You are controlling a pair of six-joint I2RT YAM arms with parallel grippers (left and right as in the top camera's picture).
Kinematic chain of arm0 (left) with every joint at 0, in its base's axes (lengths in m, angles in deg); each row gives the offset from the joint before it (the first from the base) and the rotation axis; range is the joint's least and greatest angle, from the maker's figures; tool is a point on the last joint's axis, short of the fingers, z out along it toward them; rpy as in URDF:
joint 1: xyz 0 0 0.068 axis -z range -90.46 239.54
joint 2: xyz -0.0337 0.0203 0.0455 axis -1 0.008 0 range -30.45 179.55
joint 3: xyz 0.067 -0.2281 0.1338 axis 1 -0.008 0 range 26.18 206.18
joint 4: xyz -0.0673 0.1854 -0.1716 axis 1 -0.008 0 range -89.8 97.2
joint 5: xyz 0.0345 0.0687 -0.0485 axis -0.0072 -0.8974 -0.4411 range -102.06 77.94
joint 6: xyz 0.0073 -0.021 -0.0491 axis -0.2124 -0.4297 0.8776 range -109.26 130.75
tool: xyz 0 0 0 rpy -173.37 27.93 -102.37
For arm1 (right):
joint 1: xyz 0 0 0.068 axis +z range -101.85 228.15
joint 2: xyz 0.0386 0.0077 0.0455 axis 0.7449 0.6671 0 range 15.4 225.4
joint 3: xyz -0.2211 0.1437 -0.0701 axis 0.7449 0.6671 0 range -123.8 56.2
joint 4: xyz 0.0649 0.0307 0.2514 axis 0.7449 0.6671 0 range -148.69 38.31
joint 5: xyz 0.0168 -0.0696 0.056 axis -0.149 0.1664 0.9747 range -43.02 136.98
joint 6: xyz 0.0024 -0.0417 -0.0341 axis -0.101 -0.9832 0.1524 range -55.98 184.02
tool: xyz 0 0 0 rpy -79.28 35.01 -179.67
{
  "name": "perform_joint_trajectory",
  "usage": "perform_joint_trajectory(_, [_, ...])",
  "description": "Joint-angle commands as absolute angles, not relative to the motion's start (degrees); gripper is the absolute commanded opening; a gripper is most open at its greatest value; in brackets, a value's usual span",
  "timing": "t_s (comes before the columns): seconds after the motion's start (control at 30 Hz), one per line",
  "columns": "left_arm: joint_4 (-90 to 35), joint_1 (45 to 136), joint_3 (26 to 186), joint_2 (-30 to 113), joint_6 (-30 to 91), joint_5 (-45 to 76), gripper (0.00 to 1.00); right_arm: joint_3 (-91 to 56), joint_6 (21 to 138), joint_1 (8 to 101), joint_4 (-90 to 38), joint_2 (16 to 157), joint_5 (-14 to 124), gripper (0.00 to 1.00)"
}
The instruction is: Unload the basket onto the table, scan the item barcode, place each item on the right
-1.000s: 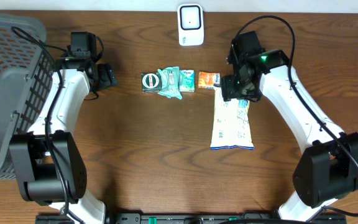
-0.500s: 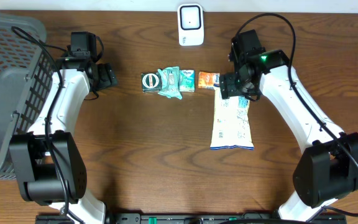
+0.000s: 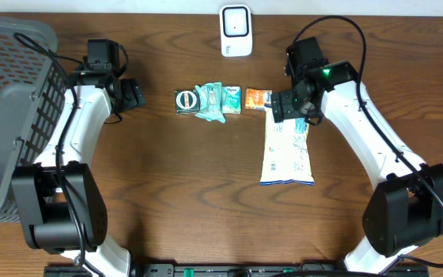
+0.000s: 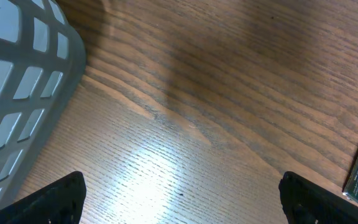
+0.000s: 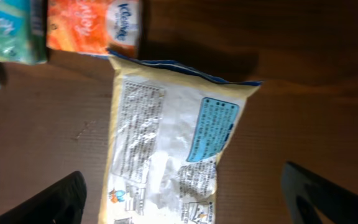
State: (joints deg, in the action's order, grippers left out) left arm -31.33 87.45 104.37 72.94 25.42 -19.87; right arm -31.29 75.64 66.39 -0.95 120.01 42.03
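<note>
Left tool (image 4: 182,196), right tool (image 5: 182,193) both apart; one pouch (image 3: 285,154), four small packets (image 3: 208,101), one scanner (image 3: 236,31).

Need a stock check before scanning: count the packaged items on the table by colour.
Dark green pack: 1
Teal packs: 2
Orange pack: 1
White bag: 1
Total: 5

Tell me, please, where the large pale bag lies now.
In the overhead view the bag lies right of centre, its top end under the right gripper and beside the orange packet.
</note>
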Motion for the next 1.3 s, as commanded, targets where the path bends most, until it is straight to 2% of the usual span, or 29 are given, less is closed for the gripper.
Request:
perform_joint_trajectory(0.0, [-31.3,87.5,104.0,73.0,24.5,-20.2,0.98,-32.1,75.7,65.6,-0.8,120.2,39.6,0.87])
perform_joint_trajectory(0.1, [-31.3,87.5,104.0,73.0,24.5,-20.2,0.98,-31.8,75.8,65.6,-0.9,120.3,39.7,0.77])
perform_joint_trajectory(0.17, [-31.3,87.5,104.0,73.0,24.5,-20.2,0.98,-31.1,75.8,65.6,-1.4,120.4,40.0,0.66])
perform_joint_trajectory(0.3, [-31.3,87.5,104.0,73.0,24.5,-20.2,0.98,-27.5,76.7,65.6,-4.5,120.5,40.0,0.37])
perform_joint_trajectory(0.33, [-31.3,87.5,104.0,73.0,24.5,-20.2,0.97,-24.4,77.5,65.7,-7.7,120.5,40.3,0.27])
perform_joint_trajectory(0.37, [-31.3,87.5,104.0,73.0,24.5,-20.2,0.98,-22.6,77.5,65.7,-9.6,120.5,41.0,0.22])
perform_joint_trajectory(0.53, [-31.3,87.5,104.0,73.0,24.5,-20.2,0.98,-13.5,77.5,65.7,-19.2,120.5,48.0,0.24])
perform_joint_trajectory(0.7, [-31.3,87.5,104.0,73.0,24.5,-20.2,0.98,-8.3,77.5,65.8,-22.9,120.5,46.4,0.2])
perform_joint_trajectory(0.8, [-31.3,87.5,104.0,73.0,24.5,-20.2,0.98,-9.0,77.5,65.8,-20.3,120.3,44.9,0.19])
perform_joint_trajectory(1.0, [-31.3,87.5,104.0,73.0,24.5,-20.2,0.98,-17.6,77.5,65.9,-8.6,119.8,45.8,0.29])
perform_joint_trajectory(1.13, [-31.3,87.5,104.0,73.0,24.5,-20.2,0.97,-22.9,77.5,65.9,1.7,119.8,51.2,0.31])
perform_joint_trajectory(1.27, [-31.3,87.5,104.0,73.0,24.5,-20.2,0.97,-22.6,77.0,66.4,6.4,119.9,56.3,0.32])
